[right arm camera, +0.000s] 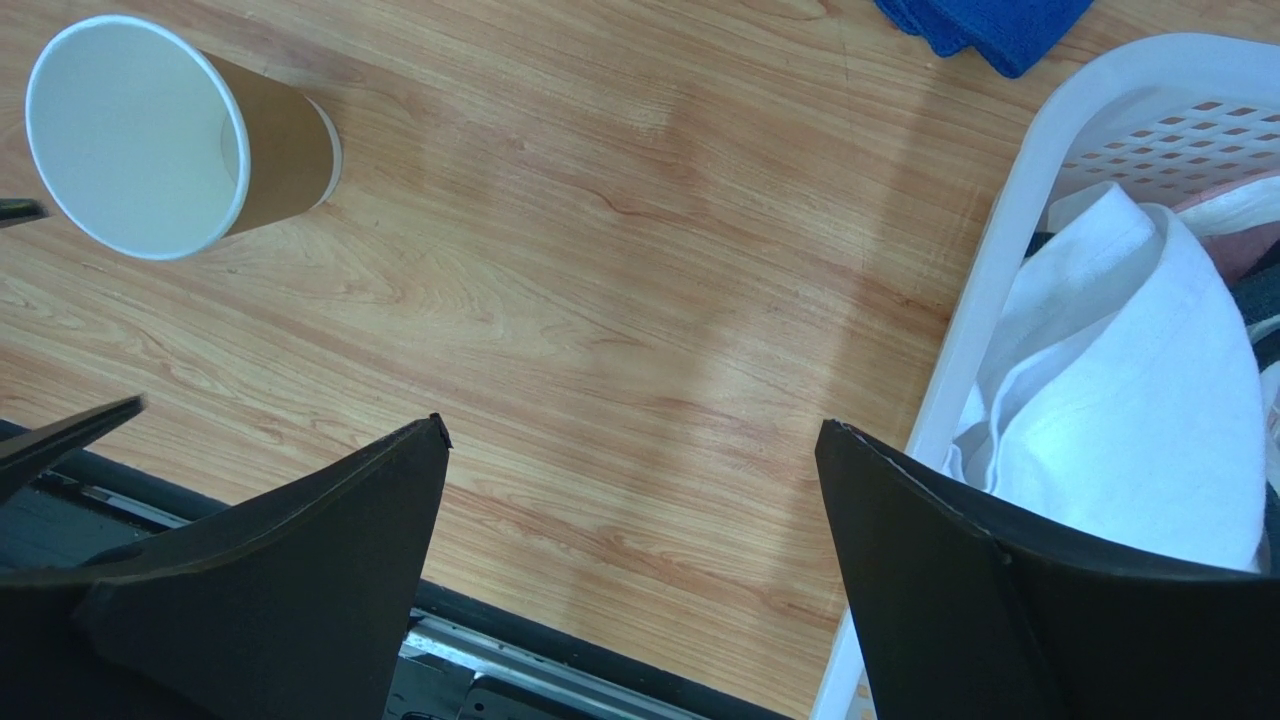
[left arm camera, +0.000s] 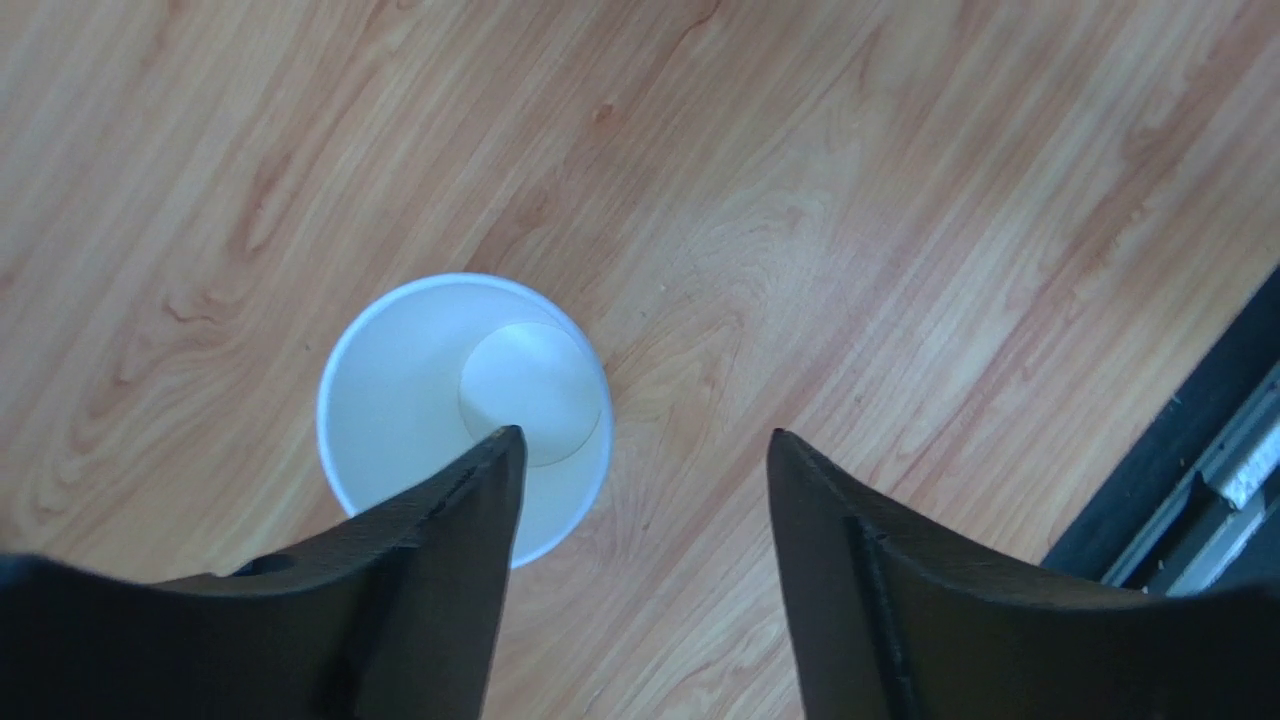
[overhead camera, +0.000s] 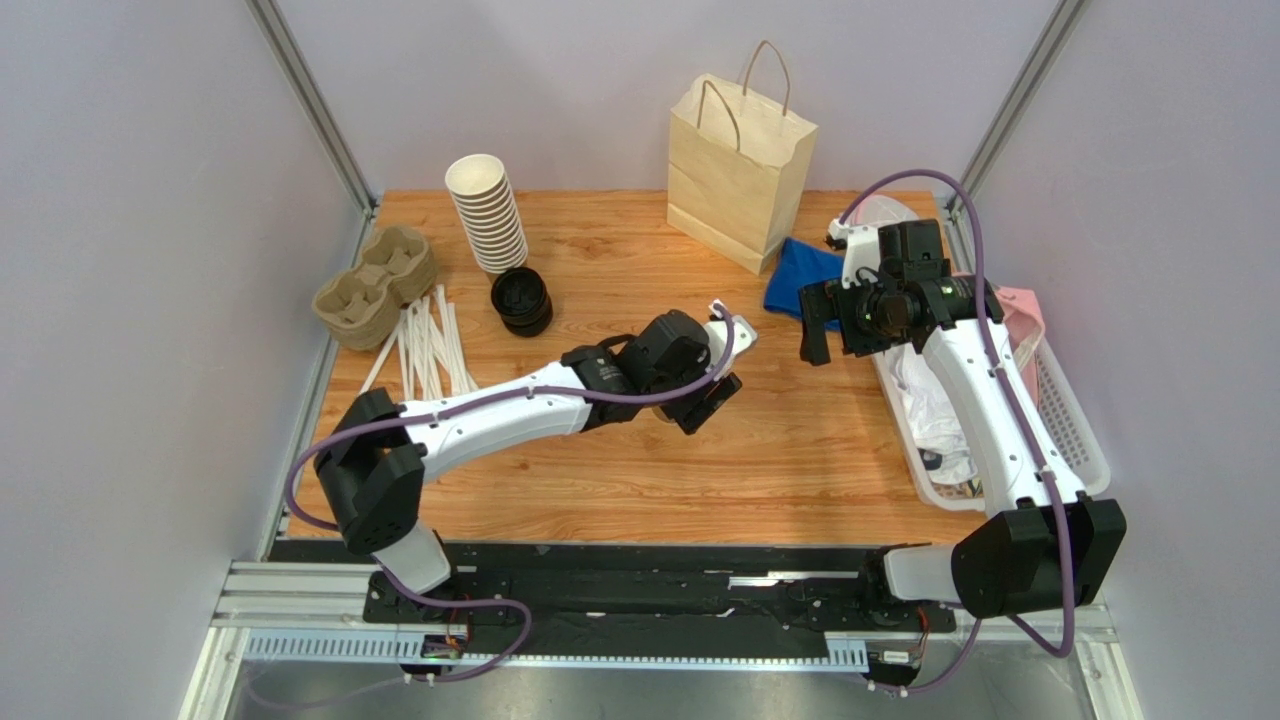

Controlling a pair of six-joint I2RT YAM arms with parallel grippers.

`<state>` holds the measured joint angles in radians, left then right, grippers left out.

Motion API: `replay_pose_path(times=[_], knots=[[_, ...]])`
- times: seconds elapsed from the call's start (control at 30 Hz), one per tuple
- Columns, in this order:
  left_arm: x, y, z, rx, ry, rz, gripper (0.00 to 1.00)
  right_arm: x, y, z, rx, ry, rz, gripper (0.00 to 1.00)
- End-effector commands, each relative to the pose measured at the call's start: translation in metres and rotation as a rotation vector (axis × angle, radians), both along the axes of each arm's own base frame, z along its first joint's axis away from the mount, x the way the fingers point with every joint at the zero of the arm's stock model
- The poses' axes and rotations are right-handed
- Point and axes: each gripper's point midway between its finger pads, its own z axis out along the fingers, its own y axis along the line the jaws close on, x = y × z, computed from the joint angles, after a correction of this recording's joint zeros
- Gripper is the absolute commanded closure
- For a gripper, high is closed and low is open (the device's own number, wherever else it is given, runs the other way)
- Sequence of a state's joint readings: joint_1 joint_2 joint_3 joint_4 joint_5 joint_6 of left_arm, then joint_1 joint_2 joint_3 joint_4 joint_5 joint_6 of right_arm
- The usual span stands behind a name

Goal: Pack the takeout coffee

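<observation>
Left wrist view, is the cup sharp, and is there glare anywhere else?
Left wrist: paper cup sharp but bluish, left gripper's fingers dark and soft-edged. Right wrist: a pale sheen streaks the table. Top external: even light.

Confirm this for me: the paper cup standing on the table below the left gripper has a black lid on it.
Not right. The paper cup standing on the table below the left gripper has no lid: the left wrist view looks straight down into its open white inside.
</observation>
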<state>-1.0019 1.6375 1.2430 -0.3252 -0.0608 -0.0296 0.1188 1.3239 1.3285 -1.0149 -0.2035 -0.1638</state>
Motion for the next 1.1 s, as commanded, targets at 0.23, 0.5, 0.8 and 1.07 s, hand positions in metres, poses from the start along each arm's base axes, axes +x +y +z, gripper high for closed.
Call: replay_pose_path(times=[0.23, 0.5, 0.8, 1.07], knots=[[-0.013, 0.084, 0.158, -0.163, -0.079, -0.014, 0.12, 0.024, -0.012, 0.074, -0.053, -0.216, -0.017, 0.0], [0.051, 0.186, 0.162, -0.286, 0.033, 0.425, 0.07, 0.03, 0.009, 0.097, 0.052, -0.282, 0.042, 0.0], [0.104, 0.229, 0.108, -0.171, 0.089, 0.626, 0.19, 0.029, 0.027, 0.075, 0.139, -0.183, 0.083, 0.0], [0.15, 0.227, 0.079, -0.132, 0.131, 0.641, 0.33, 0.022, 0.032, 0.074, 0.166, -0.187, 0.099, 0.0]])
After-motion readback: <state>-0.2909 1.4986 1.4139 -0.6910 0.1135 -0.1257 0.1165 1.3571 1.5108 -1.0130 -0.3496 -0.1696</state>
